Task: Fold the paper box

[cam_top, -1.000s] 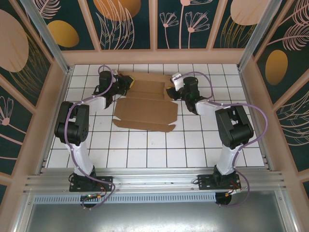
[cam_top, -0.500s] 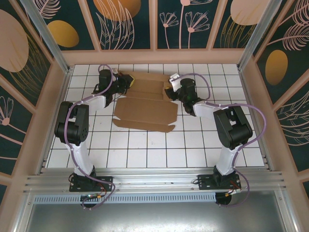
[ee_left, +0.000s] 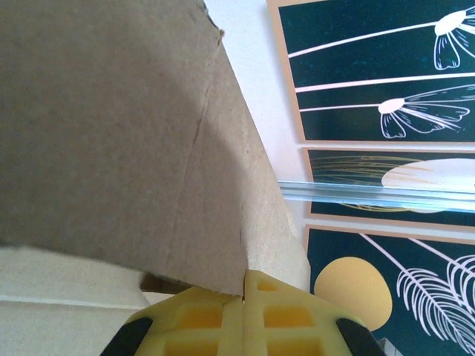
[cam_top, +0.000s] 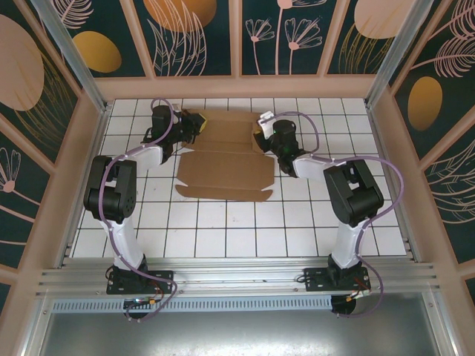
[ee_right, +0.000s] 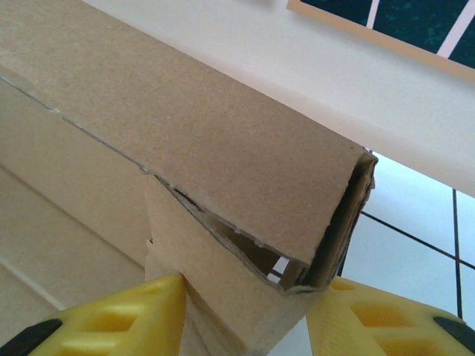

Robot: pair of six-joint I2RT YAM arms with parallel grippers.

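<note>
The paper box (cam_top: pixel 223 167) lies upper centre of the overhead frame, half folded: far side raised, near flap flat (still to close, probably). The left gripper (ee_left: pixel 244 289) is pressed together at its left end; the right gripper (ee_right: pixel 245 297) straddles the folded right corner.

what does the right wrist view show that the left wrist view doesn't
Right wrist: the right gripper set against both sides of a folded, layered corner of the paper box, with white table tiles beyond. Left wrist: the left gripper shut on a flap edge, with a metal rail and an orange disc on the wall. Both: brown cardboard close up and yellow fingers.
</note>
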